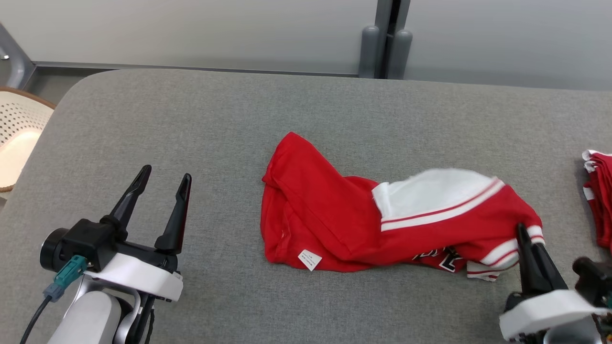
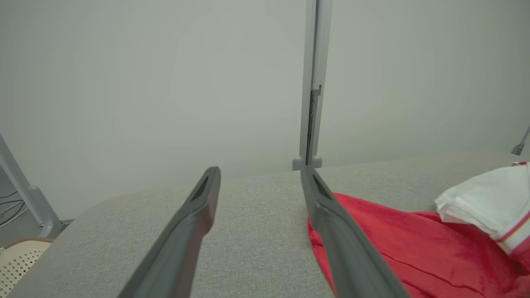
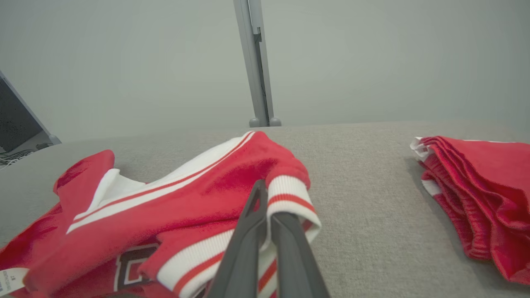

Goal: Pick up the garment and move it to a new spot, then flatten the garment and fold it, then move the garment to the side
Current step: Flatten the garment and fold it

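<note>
A crumpled red garment [image 1: 334, 215] with white panels and red-and-white striped trim lies in the middle of the grey table [image 1: 191, 119]; a small white label shows at its front hem. My right gripper [image 1: 523, 234] is shut on the garment's striped edge [image 3: 290, 194] at its right end, the cloth pinched between the fingers [image 3: 248, 236]. My left gripper [image 1: 165, 179] stands open over bare table, well to the left of the garment. In the left wrist view its fingers [image 2: 198, 211] are spread, with the garment's red cloth [image 2: 414, 248] beyond the right one.
A second pile of red cloth with white trim [image 1: 600, 196] sits at the table's right edge, close to my right arm; it is the folded-looking heap [image 3: 476, 194] in the right wrist view. A pale perforated basket [image 1: 19, 129] stands off the table's left side. A grey post [image 1: 385, 38] rises behind.
</note>
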Tool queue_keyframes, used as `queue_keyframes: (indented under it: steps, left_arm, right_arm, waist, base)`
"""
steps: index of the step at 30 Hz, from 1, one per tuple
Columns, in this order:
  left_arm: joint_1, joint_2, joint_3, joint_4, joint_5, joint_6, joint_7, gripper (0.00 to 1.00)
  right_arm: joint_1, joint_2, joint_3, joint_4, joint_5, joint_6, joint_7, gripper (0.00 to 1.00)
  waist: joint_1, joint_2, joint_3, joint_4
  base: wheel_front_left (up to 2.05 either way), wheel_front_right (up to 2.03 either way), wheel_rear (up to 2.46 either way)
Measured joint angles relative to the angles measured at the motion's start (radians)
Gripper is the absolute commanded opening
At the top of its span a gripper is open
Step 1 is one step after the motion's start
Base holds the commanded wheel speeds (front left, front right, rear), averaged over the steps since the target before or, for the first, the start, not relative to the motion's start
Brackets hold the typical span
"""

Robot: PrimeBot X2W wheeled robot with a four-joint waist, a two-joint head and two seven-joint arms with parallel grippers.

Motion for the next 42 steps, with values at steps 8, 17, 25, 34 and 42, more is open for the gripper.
queue_keyframes:
  steps: [8, 17, 25, 34, 42]
  left_arm:
    - [0.002, 0.006, 0.017, -0.019, 0.002, 0.003, 0.000, 1.00]
    - [0.048, 0.013, 0.038, -0.034, 0.002, 0.024, 0.000, 1.00]
    - [0.118, 0.018, 0.047, -0.047, -0.004, 0.059, 0.003, 1.00]
    - [0.174, 0.022, 0.031, -0.089, -0.003, 0.087, 0.034, 1.00]
    - [0.184, 0.033, 0.026, -0.115, -0.003, 0.092, 0.047, 1.00]
  right_arm:
    - [0.104, 0.001, -0.052, 0.130, 0.079, 0.000, -0.016, 0.00]
    - [0.098, 0.001, -0.082, 0.047, 0.032, 0.000, -0.054, 1.00]
    - [0.125, 0.000, -0.078, -0.184, -0.033, 0.000, 0.023, 1.00]
    - [0.165, 0.001, -0.012, -0.273, -0.038, 0.000, 0.100, 1.00]
    - [0.174, 0.001, -0.010, -0.272, -0.024, 0.000, 0.100, 1.00]
  waist:
    - [0.0000, 0.0000, 0.011, -0.037]
    - [0.0000, 0.0000, -0.018, -0.059]
    - [0.0000, 0.0000, -0.080, -0.079]
    - [0.0000, 0.0000, -0.130, -0.089]
    - [0.0000, 0.0000, -0.125, -0.092]
  base:
    - [0.00, 0.00, 0.00]
    - [0.00, 0.00, 0.00]
    - [0.00, 0.00, 0.00]
    - [0.00, 0.00, 0.00]
    - [0.00, 0.00, 0.00]
